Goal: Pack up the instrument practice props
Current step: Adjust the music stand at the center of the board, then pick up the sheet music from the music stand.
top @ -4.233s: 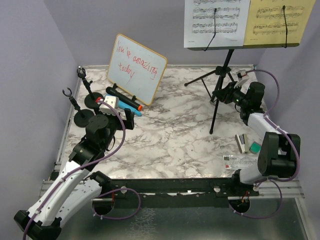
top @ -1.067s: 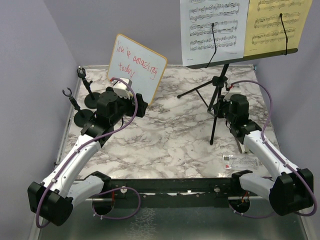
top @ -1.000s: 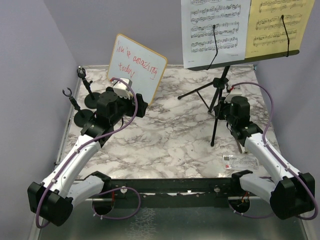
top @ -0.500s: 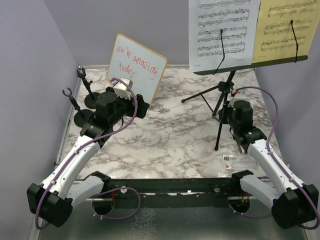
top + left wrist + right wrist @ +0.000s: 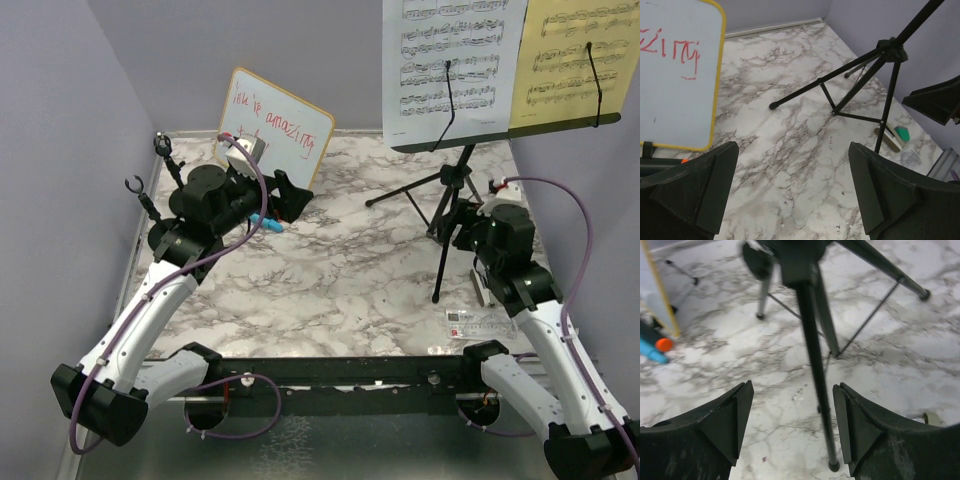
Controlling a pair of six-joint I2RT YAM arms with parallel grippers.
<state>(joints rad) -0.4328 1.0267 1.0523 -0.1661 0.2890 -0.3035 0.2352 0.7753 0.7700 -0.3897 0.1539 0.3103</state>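
Right wrist view: the right gripper gapes wide around one leg of the tripod music stand — holding nothing, apparently not touching. The left gripper hangs open, empty, near the whiteboard. Top-heavy with sheet music, the stand may topple if that leg is nudged sideways.

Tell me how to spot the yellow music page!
Find the tall black music stand on three legs at the far right of the table. Two pages rest side by side on top. The yellow sheet is the right-hand one, the only coloured page beside the white sheet.
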